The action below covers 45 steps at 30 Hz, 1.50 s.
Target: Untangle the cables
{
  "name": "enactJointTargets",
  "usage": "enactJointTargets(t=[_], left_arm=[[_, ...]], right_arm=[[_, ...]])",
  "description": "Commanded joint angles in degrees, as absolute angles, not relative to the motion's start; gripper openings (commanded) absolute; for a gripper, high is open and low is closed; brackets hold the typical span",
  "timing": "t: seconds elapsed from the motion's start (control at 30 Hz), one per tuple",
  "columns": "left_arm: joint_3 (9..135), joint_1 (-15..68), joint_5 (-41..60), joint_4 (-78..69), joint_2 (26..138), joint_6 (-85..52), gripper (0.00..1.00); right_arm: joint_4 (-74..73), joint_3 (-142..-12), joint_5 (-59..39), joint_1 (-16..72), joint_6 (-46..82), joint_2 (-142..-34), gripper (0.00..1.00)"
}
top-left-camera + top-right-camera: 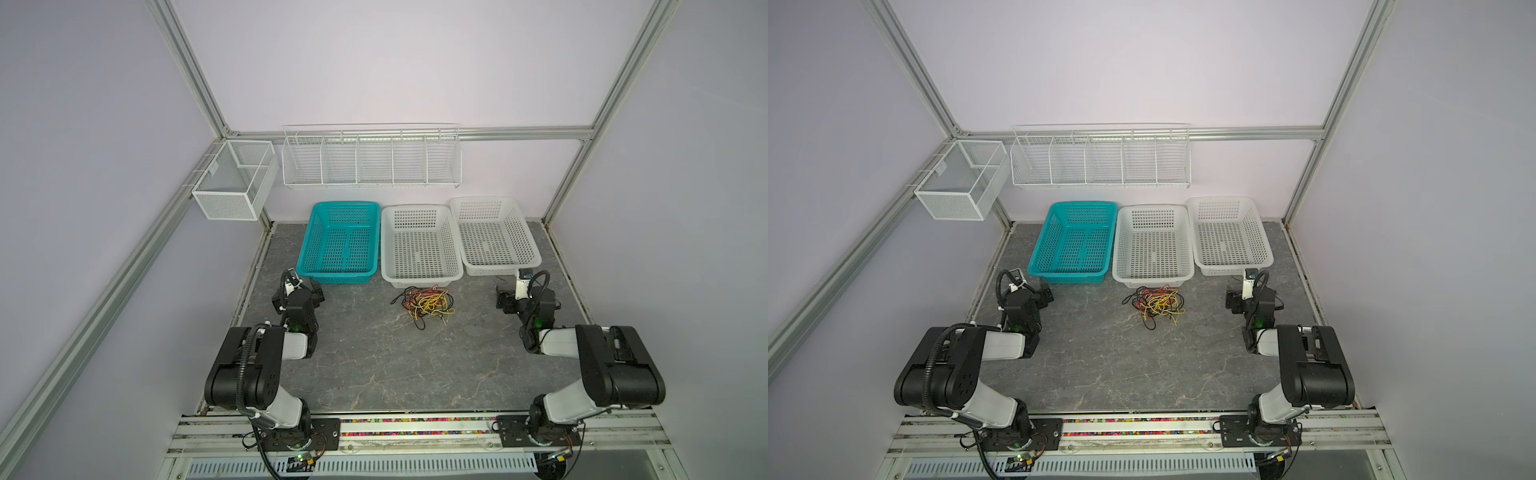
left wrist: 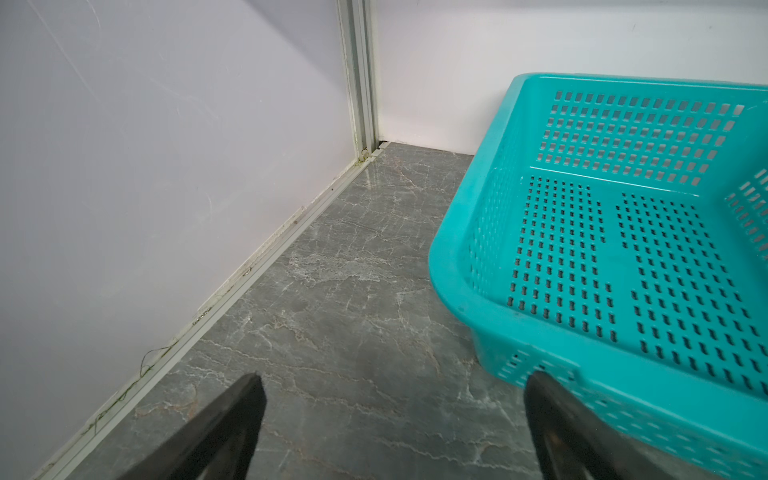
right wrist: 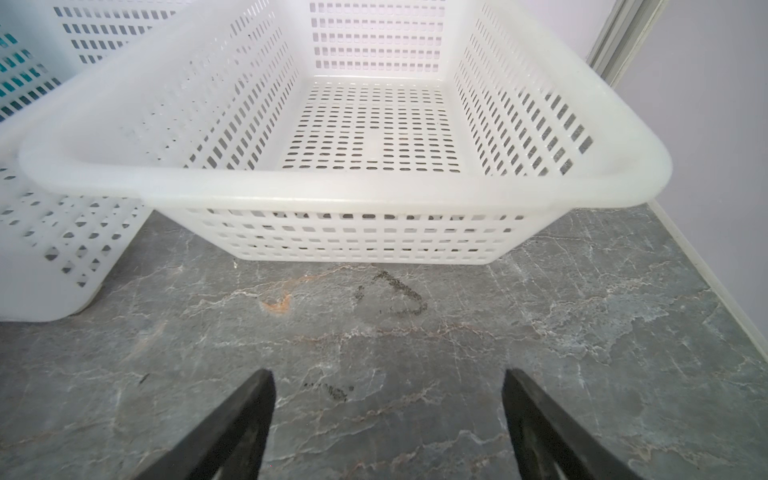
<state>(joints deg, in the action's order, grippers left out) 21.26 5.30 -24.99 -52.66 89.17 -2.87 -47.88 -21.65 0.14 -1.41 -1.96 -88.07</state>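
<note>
Looking down on a grey marbled counter inside a pale walled booth, both top views show three perforated plastic baskets in a row at the back. The middle white basket is the landmark for everything else.

Just in front of that middle white basket, on its near side, lie the cables. They are thin black, yellow and red wires heaped in one loose tangle on the bare counter. The far edge of the tangle comes very close to the basket's front wall; it may be touching, but the top views are too coarse to be sure.

Left of the middle white basket sits a teal basket. Right of it, set a little further back, is a second white basket. All three hold nothing.

The left arm is folded low, left of the middle white basket and past the teal basket's near corner. Its wrist view shows the left jaws spread wide and grasping nothing, over bare counter.

The right arm is folded low, right of the middle white basket and in front of the second white basket. The right jaws are likewise released, with only counter between them.

Both arms are well apart from the cables.
</note>
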Motion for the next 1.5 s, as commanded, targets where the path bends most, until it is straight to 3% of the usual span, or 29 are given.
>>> enactJointTargets(t=[0.0,0.2,0.3,0.53,0.63,0.87,1.03,1.13,1.33,1.47], left_arm=[[21.8,5.5,-24.3,-54.0,89.3,-2.6,0.98],[21.8,5.4,-24.3,-54.0,89.3,-2.6,0.98],[21.9,5.4,-24.3,-54.0,89.3,-2.6,0.98],[21.9,5.4,-24.4,-54.0,89.3,-2.6,0.98],[21.9,5.4,-24.4,-54.0,89.3,-2.6,0.98],[22.0,5.4,-24.3,-53.7,89.3,-2.7,0.98],[20.1,5.8,-25.2,-56.8,88.3,-2.3,0.98],[19.6,6.8,-25.3,-52.9,83.0,-1.1,0.98],[20.0,8.6,-27.1,-37.8,67.5,-2.4,0.98],[24.5,8.8,-24.0,-19.0,54.8,-9.1,0.98]], right_arm=[[-49.3,-22.0,-0.5,-1.2,-2.5,-87.5,0.88],[-49.5,-21.8,0.4,-0.6,-3.2,-86.4,0.88],[-38.9,-24.0,2.2,1.3,-4.5,-79.9,0.88],[-40.9,-17.7,5.3,5.7,-6.9,-67.1,0.88],[-32.3,-20.2,3.1,8.2,-4.6,-58.2,0.88],[-14.9,-37.0,-24.1,9.3,13.7,-55.9,0.88],[-6.6,-42.8,-22.6,9.6,28.3,-54.9,0.88],[14.1,-48.0,-11.1,9.3,37.7,-53.9,0.89],[4.8,-42.6,-18.5,9.7,36.7,-51.4,0.89],[12.5,-43.4,-18.3,10.3,29.8,-51.3,0.89]])
